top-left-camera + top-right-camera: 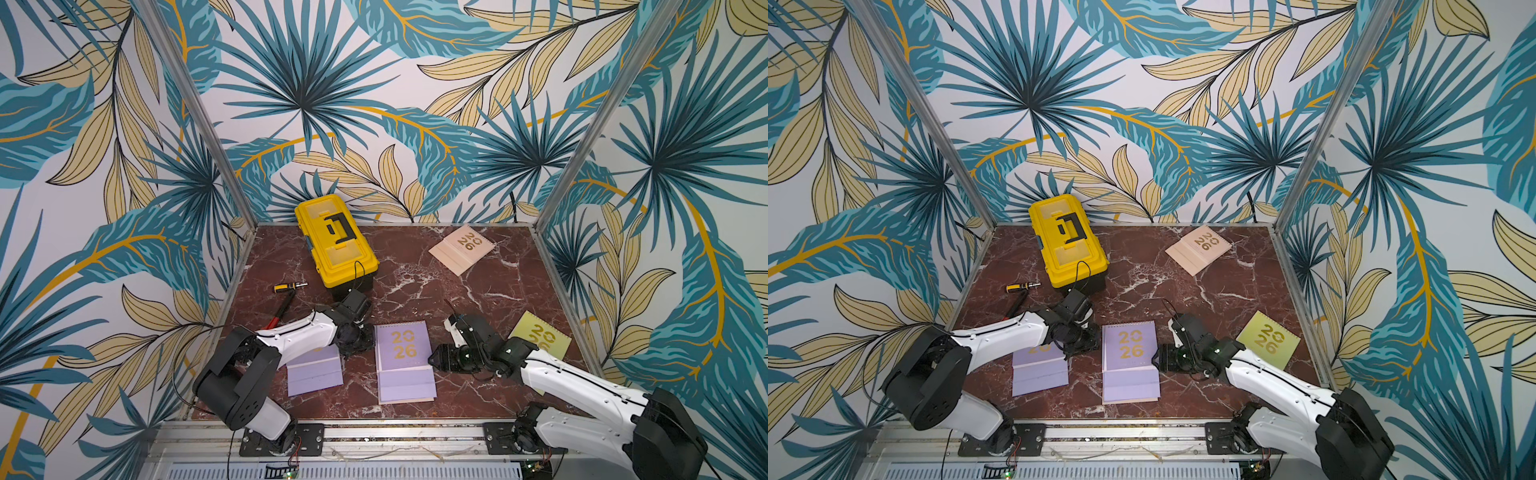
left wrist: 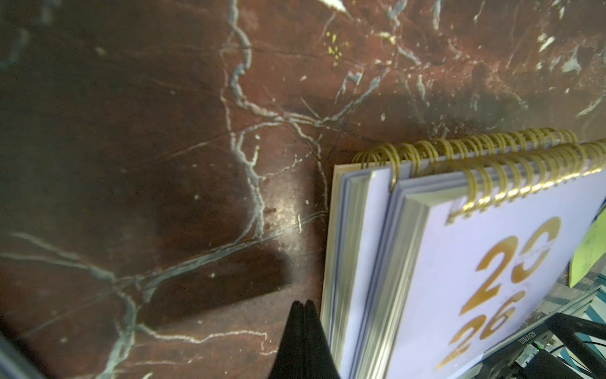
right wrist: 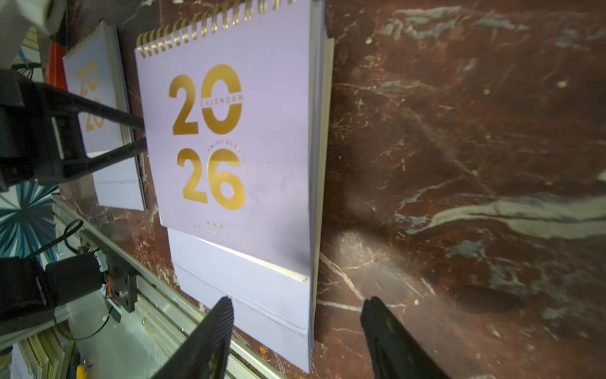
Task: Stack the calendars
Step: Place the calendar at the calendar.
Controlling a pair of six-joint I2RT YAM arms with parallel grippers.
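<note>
Calendars lie flat on the red marble tabletop (image 1: pixel 478 299). Left of the central stack of lilac spiral-bound calendars (image 1: pixel 405 361): one lilac calendar (image 1: pixel 316 376), partly under the left arm (image 1: pixel 291 340). Left gripper (image 2: pixel 303 308): just beside the stack's left edge, jaws pressed together, empty. Right gripper (image 3: pixel 298 305): at the stack's right edge, jaws apart, clamping nothing. Right of the stack: lime green calendar (image 1: pixel 540 338); farther back, well apart, pale peach calendar (image 1: pixel 461 249).

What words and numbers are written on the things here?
"20 26", gold: middle lilac calendar, peach calendar, lime green calendar.
"CALENDAR": across the zero on the middle lilac calendar.
Smaller gold print on that cover: too blurred to read.
Left lilac calendar: gold digits, partly hidden.
White lettering on a black robot part: too small.
</note>
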